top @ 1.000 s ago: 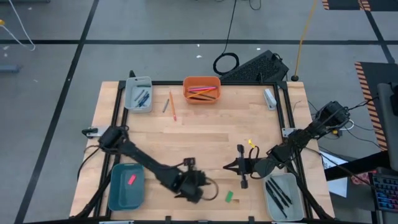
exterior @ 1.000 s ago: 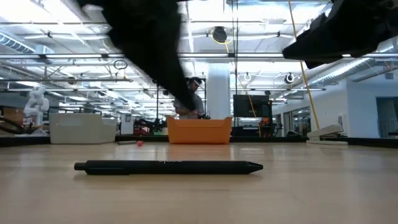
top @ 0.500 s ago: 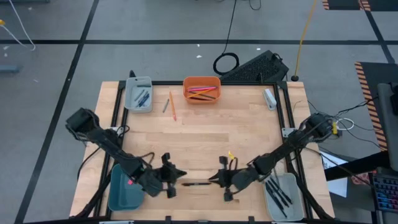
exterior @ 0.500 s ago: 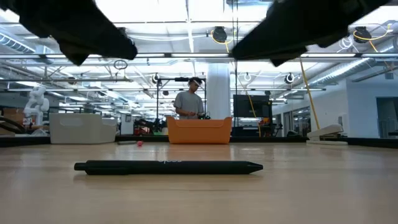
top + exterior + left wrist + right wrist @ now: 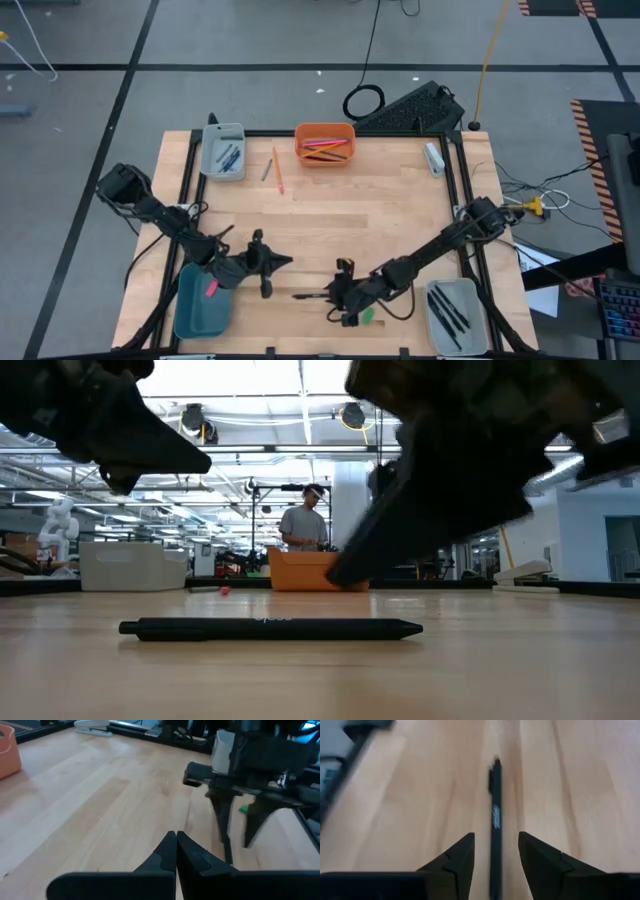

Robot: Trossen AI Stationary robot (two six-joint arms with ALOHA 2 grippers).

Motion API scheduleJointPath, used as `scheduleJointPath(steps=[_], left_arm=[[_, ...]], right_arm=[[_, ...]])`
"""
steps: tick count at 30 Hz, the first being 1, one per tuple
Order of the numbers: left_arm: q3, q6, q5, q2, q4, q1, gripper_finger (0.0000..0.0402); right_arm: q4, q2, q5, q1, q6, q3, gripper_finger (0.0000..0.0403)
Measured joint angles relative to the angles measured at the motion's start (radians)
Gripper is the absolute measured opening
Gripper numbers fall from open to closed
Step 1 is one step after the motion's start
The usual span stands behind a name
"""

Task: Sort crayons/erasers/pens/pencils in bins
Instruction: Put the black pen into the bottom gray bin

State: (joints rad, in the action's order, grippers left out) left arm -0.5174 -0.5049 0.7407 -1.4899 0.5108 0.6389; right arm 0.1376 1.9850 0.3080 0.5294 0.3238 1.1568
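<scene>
Step in hand: picking up the loose black pen (image 5: 312, 296) that lies flat on the near part of the table (image 5: 340, 215), between the two arms.
Right gripper (image 5: 496, 851): low over the pen's right end, fingers apart with the pen lined up in the gap between them; nothing is gripped yet.
Left gripper (image 5: 176, 851): fingers pressed together and empty, hanging just beside the teal bin (image 5: 203, 300) at the near left, apart from the pen's left end.
Green eraser (image 5: 367, 316): on the table near the right gripper, not yet binned.
Other loose items: an orange pencil (image 5: 278, 171) and a short grey stick (image 5: 267, 170) lie at the far left, between the grey bin (image 5: 223, 151) and the orange bin (image 5: 324, 144).
Pen bin (image 5: 456, 309): near right corner, already holding black pens.
Next move: probably lower, close on the pen squarely, lift it and carry it right to that bin.
</scene>
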Motion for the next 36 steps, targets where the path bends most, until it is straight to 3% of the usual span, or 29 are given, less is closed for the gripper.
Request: scheduleJointPath(steps=[10,24,36], left_arm=[[0.004,0.029,0.007,0.001,0.026,-0.011,0.0001],[0.004,0.048,0.020,0.001,0.033,-0.012,0.0001],[0.004,0.048,0.020,0.001,0.033,-0.011,0.0001]], right_arm=[[-0.076,0.023,-0.048,-0.024,0.032,0.000,0.0117],[-0.081,0.039,-0.084,-0.028,-0.027,-0.002,0.0139],[-0.121,0.055,-0.148,-0.039,0.007,-0.063,0.0041]])
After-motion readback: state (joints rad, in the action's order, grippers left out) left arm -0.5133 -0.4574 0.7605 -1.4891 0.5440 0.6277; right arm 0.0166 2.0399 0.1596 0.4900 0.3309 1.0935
